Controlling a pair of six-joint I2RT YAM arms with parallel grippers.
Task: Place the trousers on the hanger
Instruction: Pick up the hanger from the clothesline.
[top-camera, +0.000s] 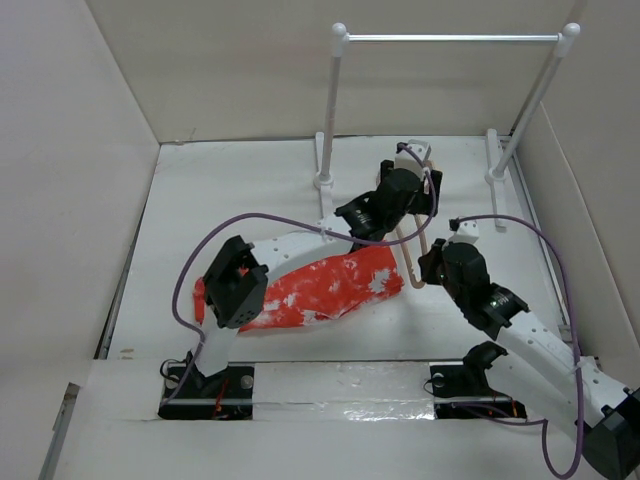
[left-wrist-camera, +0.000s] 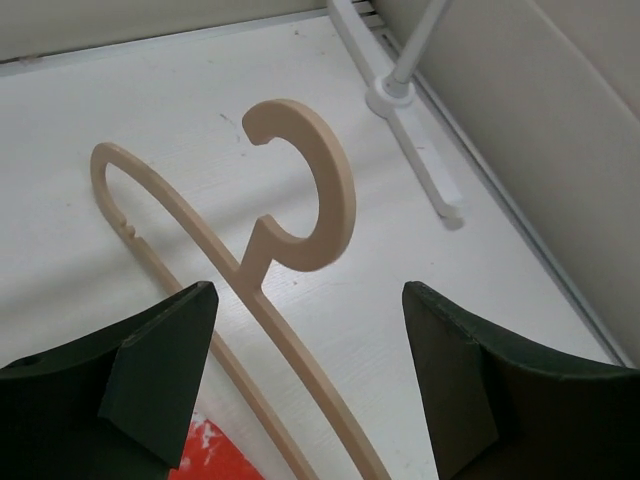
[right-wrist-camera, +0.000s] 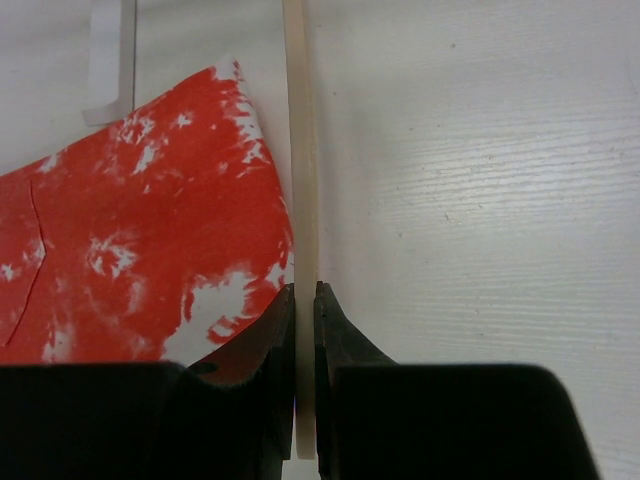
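Note:
The red-orange trousers with white blotches lie folded on the white table, left of centre. The pale beige hanger is held up off the table just right of them, hook toward the back. My left gripper is open and empty above the hanger's hook, with its fingers on either side of the neck. My right gripper is shut on a thin bar of the hanger beside the trousers' edge.
A white-posted rack with a metal bar stands at the back; its feet rest on the table, one close to the hook. White walls close in left, back and right.

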